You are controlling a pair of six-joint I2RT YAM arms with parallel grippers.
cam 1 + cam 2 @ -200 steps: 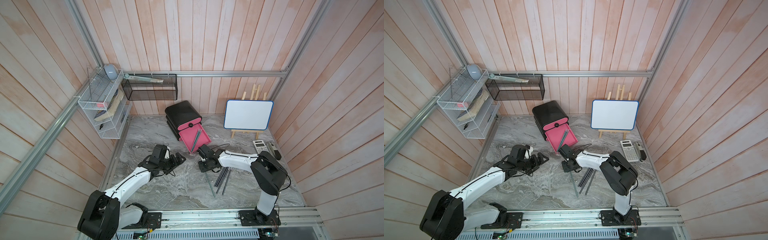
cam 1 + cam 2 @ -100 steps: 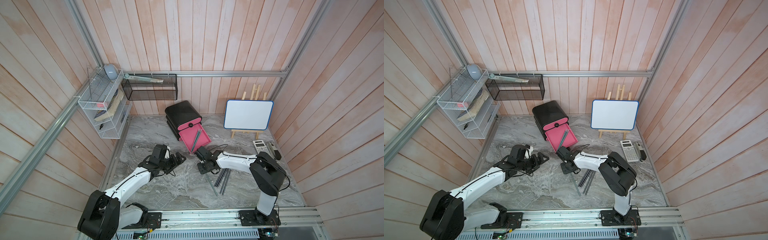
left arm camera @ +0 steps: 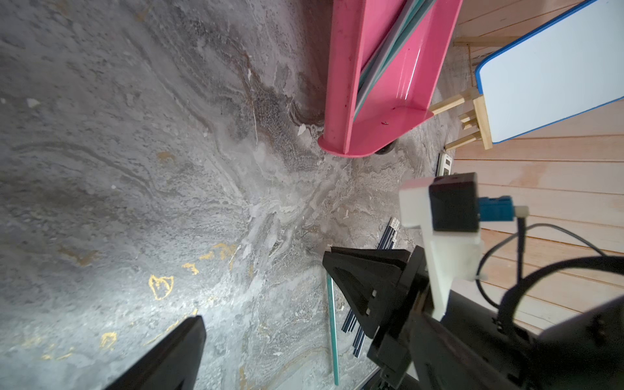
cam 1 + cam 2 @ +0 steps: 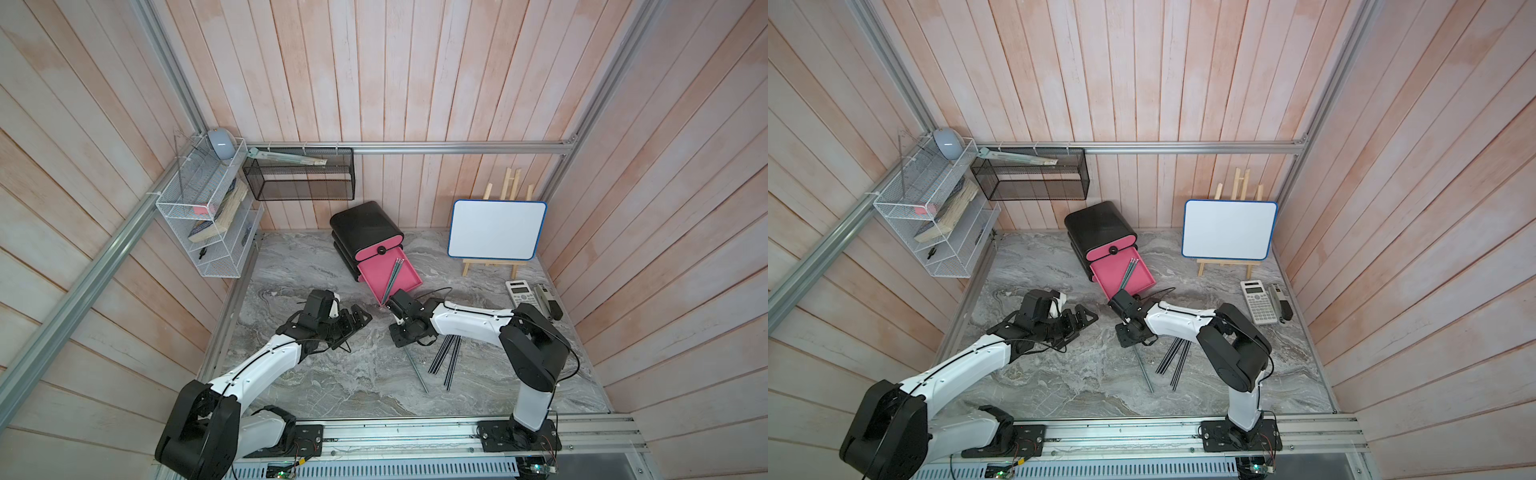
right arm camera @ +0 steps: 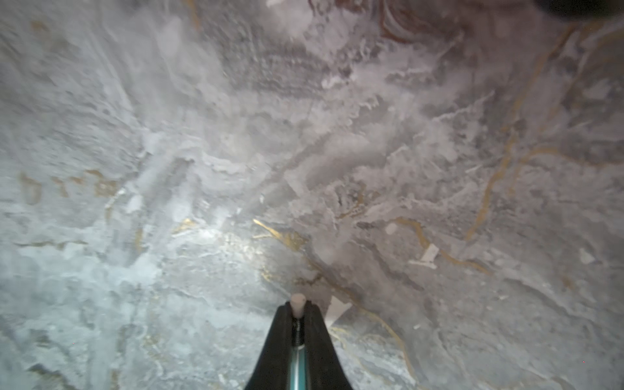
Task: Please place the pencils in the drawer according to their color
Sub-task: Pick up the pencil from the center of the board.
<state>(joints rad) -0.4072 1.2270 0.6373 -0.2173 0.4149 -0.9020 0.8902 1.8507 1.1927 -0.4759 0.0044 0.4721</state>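
The drawer cabinet [image 4: 365, 226] [image 4: 1098, 224] is black; one pink drawer [image 4: 405, 277] [image 4: 1140, 275] stands pulled out with several teal-green and grey pencils [image 4: 394, 274] [image 4: 1128, 272] in it. One teal pencil [image 4: 417, 372] [image 4: 1145, 372] [image 3: 332, 324] lies on the marble. My right gripper [image 4: 399, 336] [image 4: 1124, 336] [image 5: 298, 309] is shut on its eraser end [image 5: 298, 300]. Several black pencils [image 4: 446, 359] [image 4: 1177, 357] lie beside it. To the left my left gripper [image 4: 358, 319] [image 4: 1084, 318] hovers open and empty; both fingers show in its wrist view.
A whiteboard on an easel [image 4: 496, 230] stands at the back right, with a calculator [image 4: 519, 293] and a dark stapler-like device [image 4: 548, 301] in front of it. White wire shelves [image 4: 203, 220] and a black mesh basket [image 4: 301, 178] hang on the walls.
My right gripper has shut on the end of the teal pencil and shifted slightly left. The left arm has not moved.
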